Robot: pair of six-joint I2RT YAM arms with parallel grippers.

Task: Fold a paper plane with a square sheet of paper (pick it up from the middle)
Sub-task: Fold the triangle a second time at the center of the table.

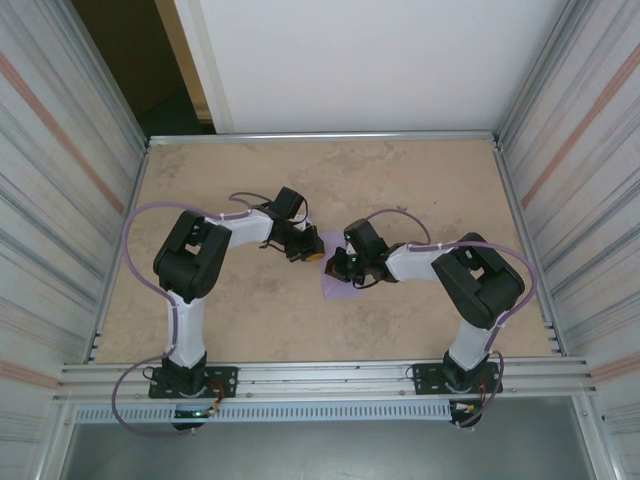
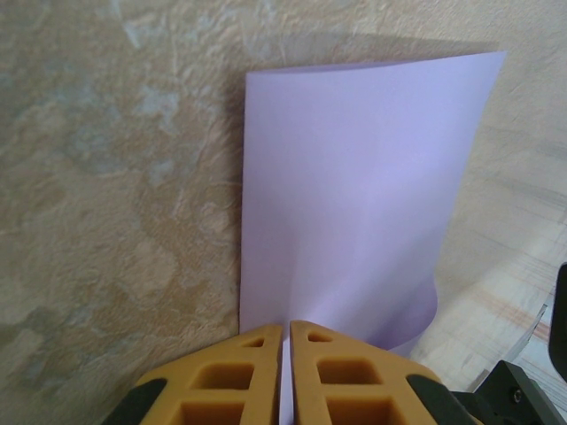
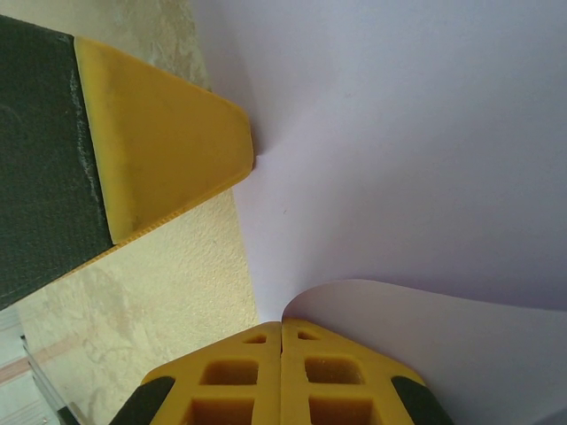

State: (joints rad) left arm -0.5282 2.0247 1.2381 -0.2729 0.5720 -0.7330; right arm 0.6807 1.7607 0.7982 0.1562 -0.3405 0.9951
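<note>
One thin, light purple sheet of paper (image 1: 338,286) lay at the middle of the tan speckled table (image 1: 400,190), partly curled up. There the left gripper (image 2: 285,341) pinched one paper edge tight. The right gripper (image 3: 282,336) pinched the curled-up edge tight.

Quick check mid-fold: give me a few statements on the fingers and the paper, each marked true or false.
1. The left fingers are shut on an edge of the sheet. True.
2. The sheet is folded into a narrow pointed dart. False: it is a broad sheet, with one part curling up off the table.
3. The right fingers are spread wide open above the sheet. False: they are closed, and the lifted curl of paper runs into their tips.
4. Both arms reach in to the sheet near the middle of the table. True.
</note>
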